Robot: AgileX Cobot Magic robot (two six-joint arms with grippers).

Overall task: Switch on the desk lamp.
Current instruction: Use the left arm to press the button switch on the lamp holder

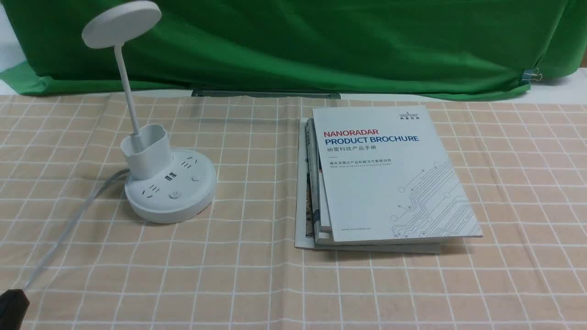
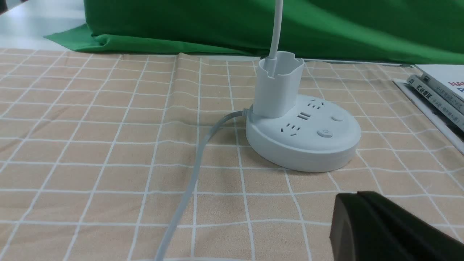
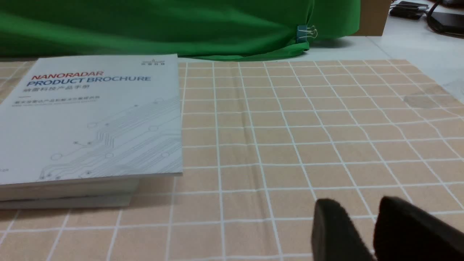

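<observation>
The white desk lamp [image 1: 170,192] stands on the left of the checked tablecloth, its disc head [image 1: 121,24] raised on a thin neck above the cup holder [image 1: 146,153]. No glow shows from the head. The round base carries sockets, USB ports and two buttons [image 1: 174,195]. In the left wrist view the base [image 2: 304,152] and its buttons [image 2: 324,133] lie ahead of my left gripper [image 2: 357,195], which is shut, empty and apart from the lamp. That gripper's tip shows at the front view's lower left [image 1: 11,302]. My right gripper [image 3: 359,204] is slightly open and empty, to the right of the books.
The lamp's grey cable [image 1: 69,224] runs from the base toward the near left edge. A stack of books topped by a white brochure [image 1: 390,174] lies at centre right. A green cloth [image 1: 321,41] hangs along the back.
</observation>
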